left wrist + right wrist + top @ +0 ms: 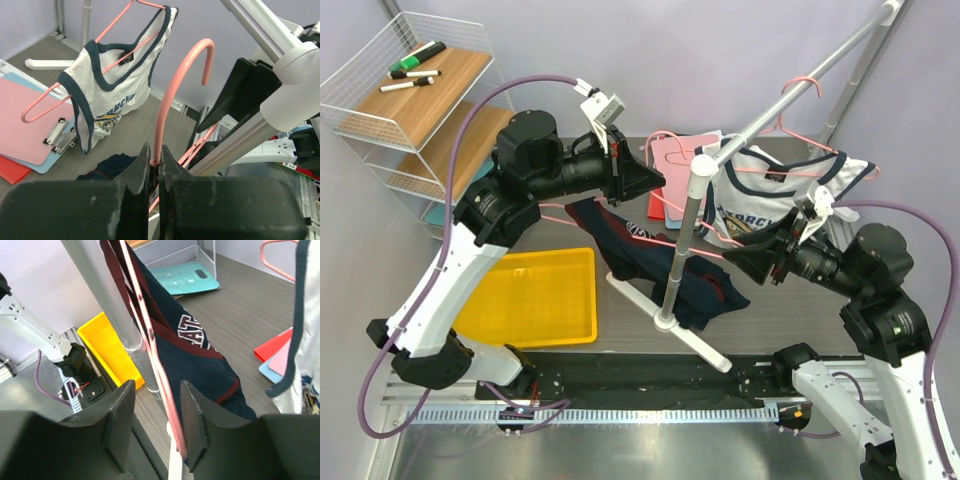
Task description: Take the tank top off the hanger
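My left gripper [655,182] is shut on the stem of a pink hanger's hook [161,125], jaws closed tight round it [155,150]. A navy tank top with maroon trim [620,240] hangs from that hanger and drapes down onto the table [200,355]. My right gripper [738,258] is open; the hanger's pink arm [162,385] passes between its jaws [157,390], close to the right finger, untouched. A white tank top [775,185] hangs on a second pink hanger on the rail, also in the left wrist view [117,85].
The rack's upright pole [682,240] and white foot [670,320] stand between the arms. A yellow bin [530,295] lies at the left. Clipboards [680,160] lie behind. A wire shelf [410,90] stands at the far left.
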{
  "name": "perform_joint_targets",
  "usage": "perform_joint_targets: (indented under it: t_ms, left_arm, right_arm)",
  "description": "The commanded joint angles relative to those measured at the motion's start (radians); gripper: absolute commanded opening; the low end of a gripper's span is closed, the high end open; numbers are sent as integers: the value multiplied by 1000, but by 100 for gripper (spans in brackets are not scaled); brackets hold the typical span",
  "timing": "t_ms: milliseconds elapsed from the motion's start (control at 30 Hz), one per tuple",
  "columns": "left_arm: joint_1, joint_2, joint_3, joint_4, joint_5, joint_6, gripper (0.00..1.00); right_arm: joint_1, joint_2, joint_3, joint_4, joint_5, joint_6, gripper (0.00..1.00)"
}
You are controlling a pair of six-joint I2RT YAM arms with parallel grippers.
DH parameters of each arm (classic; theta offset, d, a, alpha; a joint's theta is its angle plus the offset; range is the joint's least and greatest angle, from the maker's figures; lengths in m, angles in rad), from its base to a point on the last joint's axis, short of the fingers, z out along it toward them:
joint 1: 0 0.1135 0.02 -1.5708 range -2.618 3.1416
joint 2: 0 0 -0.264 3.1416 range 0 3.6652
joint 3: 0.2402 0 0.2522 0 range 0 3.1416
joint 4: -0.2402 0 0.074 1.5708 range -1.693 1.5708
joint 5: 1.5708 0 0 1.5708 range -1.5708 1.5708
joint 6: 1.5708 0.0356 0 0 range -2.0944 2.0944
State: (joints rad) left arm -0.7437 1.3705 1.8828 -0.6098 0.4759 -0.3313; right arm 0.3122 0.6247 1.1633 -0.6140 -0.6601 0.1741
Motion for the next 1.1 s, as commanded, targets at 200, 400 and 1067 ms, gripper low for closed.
perform_joint_targets:
  t_ms: [200, 400, 1067]
  left_arm:
    - [-6, 2, 41, 22, 121, -18, 0]
    - [-5, 7, 53, 18, 115, -18, 0]
    - [-6, -17, 50, 116, -2, -147, 50]
  right_arm:
    - [1, 145, -1, 227, -131, 30, 35]
    - [1, 156, -39, 308, -165, 53, 15]
    - [1, 4, -316, 846, -85, 177, 1]
